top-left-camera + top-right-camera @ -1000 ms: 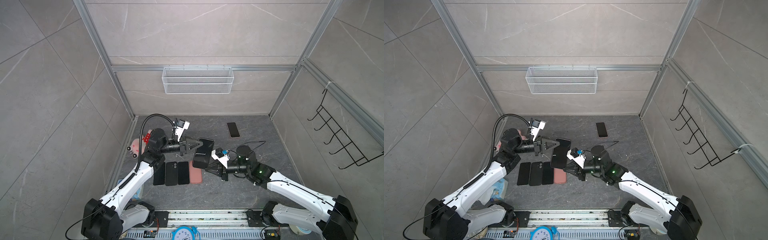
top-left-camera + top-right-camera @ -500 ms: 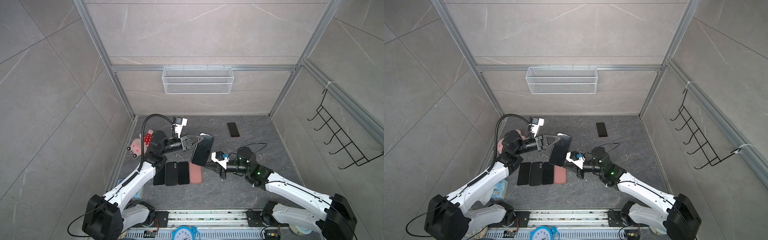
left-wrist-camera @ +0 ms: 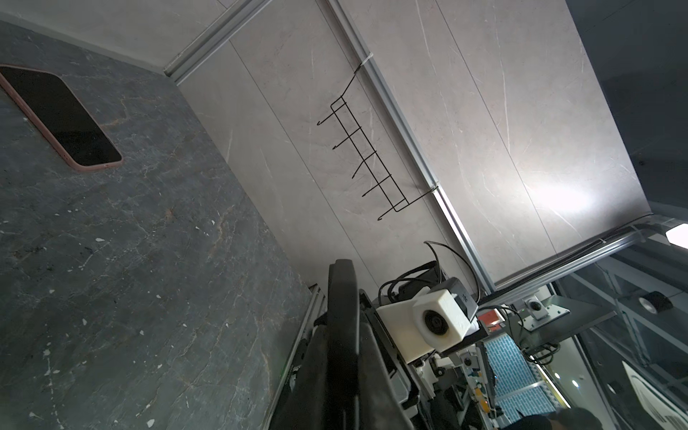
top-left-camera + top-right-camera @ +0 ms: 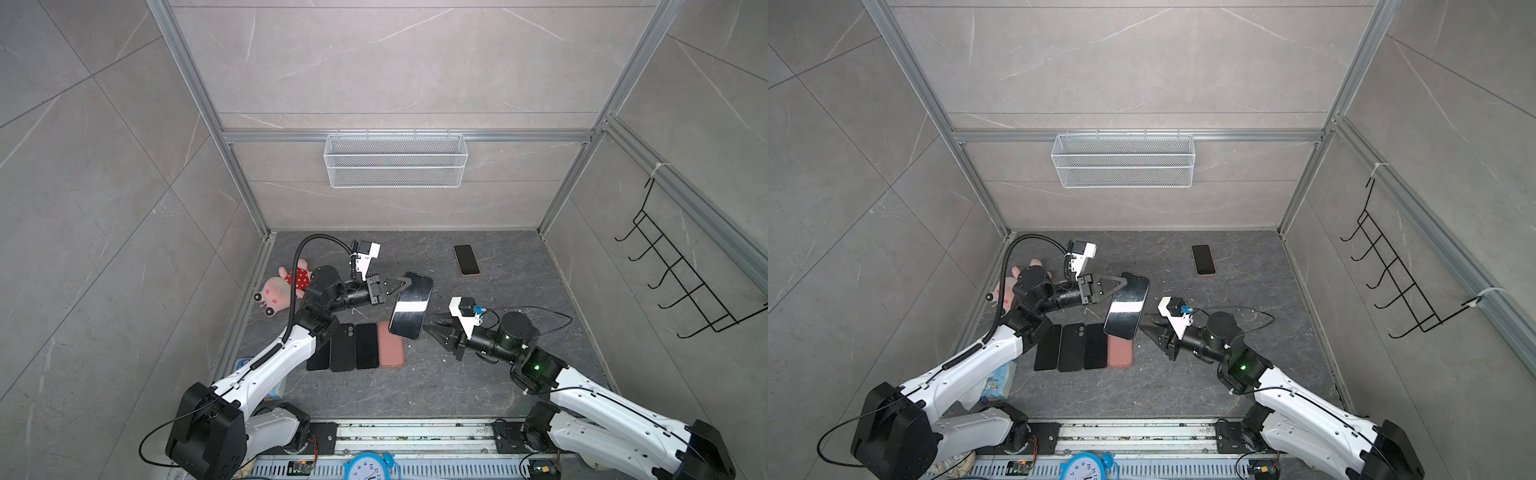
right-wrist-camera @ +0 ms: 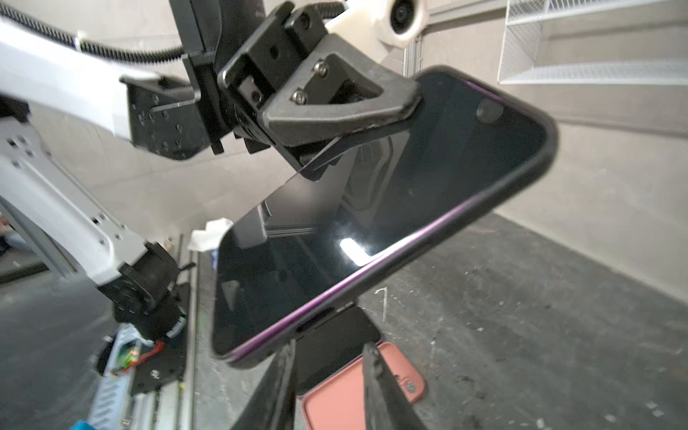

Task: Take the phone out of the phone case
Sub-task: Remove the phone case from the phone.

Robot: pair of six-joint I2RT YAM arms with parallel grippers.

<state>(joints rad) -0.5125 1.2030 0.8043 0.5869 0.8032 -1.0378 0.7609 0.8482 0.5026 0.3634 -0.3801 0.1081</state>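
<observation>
Masking pink case top, tilted phone

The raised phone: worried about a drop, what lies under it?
The pink case lies on the table below it, beside a row of black phones; the raised phone hides the pink case's far end in both top views.

Clock cut by bottom edge; plush, leftmost phone partly behind left arm; right arm cropped at elbow.
</observation>
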